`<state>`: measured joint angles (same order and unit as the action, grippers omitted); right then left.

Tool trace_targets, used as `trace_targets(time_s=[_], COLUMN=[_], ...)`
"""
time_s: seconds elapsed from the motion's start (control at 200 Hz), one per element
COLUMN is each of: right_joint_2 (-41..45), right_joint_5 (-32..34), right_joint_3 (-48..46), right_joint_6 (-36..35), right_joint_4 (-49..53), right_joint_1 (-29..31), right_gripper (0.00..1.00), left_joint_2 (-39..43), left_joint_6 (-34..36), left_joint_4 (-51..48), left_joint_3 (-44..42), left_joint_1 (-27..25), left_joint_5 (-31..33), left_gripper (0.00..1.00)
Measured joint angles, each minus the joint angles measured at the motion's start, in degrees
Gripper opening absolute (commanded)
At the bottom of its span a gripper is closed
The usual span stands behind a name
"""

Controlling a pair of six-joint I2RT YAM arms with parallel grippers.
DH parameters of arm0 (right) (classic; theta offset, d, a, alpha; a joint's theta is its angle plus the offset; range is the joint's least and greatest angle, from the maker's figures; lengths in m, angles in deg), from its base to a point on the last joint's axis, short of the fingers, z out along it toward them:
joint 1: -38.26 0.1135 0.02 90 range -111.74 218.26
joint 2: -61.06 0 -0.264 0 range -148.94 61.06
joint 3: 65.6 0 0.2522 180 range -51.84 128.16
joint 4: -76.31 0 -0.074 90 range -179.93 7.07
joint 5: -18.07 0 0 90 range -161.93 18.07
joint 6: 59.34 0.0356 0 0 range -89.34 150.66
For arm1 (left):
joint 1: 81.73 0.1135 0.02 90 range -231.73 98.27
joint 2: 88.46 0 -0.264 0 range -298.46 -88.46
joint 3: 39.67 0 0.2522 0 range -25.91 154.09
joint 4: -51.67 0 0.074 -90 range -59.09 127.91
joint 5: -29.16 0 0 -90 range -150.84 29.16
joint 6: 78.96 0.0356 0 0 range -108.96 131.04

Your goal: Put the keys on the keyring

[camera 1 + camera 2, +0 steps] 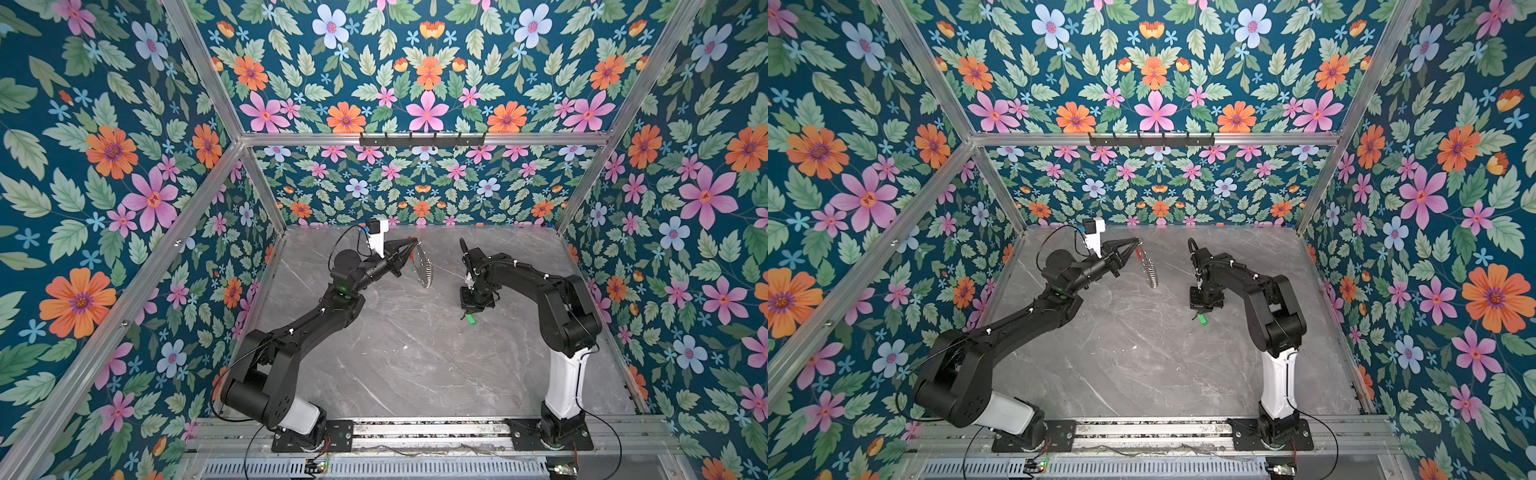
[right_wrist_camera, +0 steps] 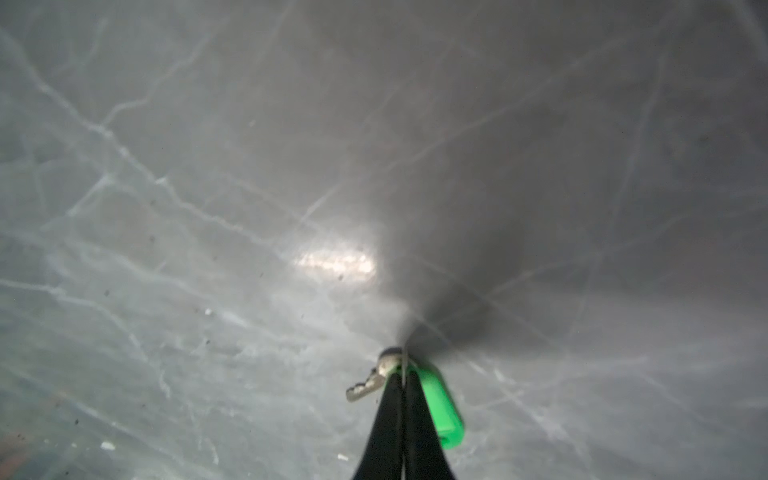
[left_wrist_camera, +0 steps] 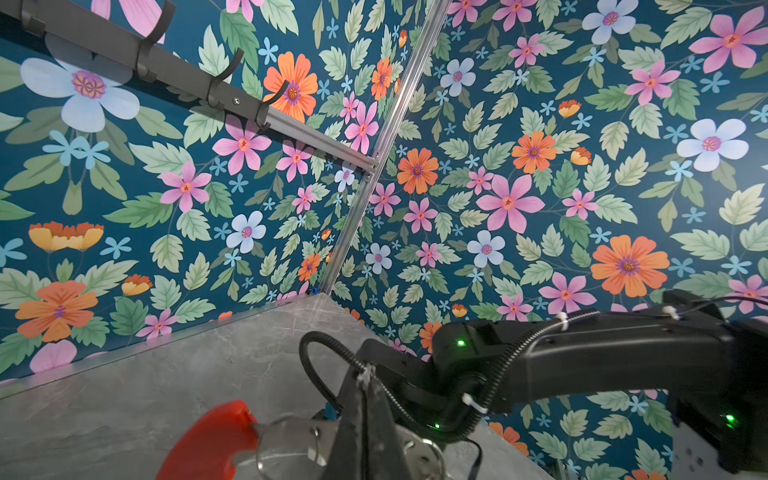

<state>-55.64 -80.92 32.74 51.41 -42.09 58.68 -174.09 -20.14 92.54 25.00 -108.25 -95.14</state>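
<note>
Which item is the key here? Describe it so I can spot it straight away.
On the grey marble table, find the right arm, bent down toward the surface. At the tip of its shut right hand is the key: the only bright green thing there, unlike the silver keyring the left hand holds.

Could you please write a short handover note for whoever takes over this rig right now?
Grippers: left gripper shut on the keyring near its red arc, hoop hanging clear of the table. Right gripper points down, shut on the green key low at the table; whether it is lifted is unclear.
Done: both things gripped.
Left: carry the key across and thread it onto the keyring; they are well apart.
</note>
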Motion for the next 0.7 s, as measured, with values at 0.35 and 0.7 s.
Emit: trace_targets(time_s=[0.35,0.7], right_joint_2=[2.6,6.7], right_joint_5=[-2.3,-10.8], right_joint_3=[1.4,-11.8], right_joint_6=[0.0,1.6], right_joint_4=[-0.1,-7.0], right_joint_1=[-2.6,-3.4], right_gripper=[0.43,0.45], left_joint_2=[-1.6,-1.9], left_joint_6=[-0.6,-2.8], left_joint_4=[1.0,2.0], left_joint_3=[0.1,0.2], left_joint_1=[0.0,0.0], left_joint_5=[0.1,0.1], left_gripper=[0.00,0.00])
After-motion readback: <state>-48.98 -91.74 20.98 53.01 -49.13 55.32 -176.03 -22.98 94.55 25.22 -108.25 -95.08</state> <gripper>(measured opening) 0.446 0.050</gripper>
